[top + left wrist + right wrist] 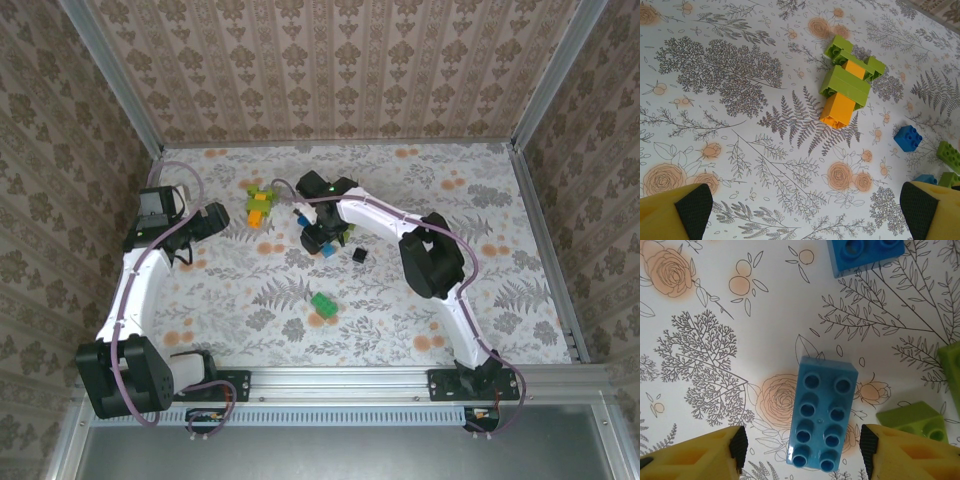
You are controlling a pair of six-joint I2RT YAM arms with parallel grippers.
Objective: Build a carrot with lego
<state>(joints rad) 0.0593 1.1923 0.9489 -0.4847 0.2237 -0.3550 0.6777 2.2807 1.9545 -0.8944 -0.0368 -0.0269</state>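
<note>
Your right gripper [802, 452] hangs straight above the blue brick [822, 412], and the grasp turns on how that brick lies. It is a two-by-four lying flat, studs up, with its long axis running away from the wrist, along the fingers and across the line on which they close. The pads would therefore meet its two long sides, the narrow way, which looks like the right way to take it. The jaws stand about half open with nothing held. Table [765, 330] shows between each pad and the brick: a wide strip on one side, only a sliver on the other (the brick sits off centre, toward the finger [900, 455] on the wrist view's right). I judge that pad would touch first and could nudge the brick sideways, so shift a little toward that side before closing. Mind the light green brick [912, 420] just beside that finger; a second blue brick [865, 252] lies well ahead. Your left gripper [805, 207] is wide open and empty, with the orange-and-green stack [845, 90] ahead of it, so the right arm is the nearer one.
</note>
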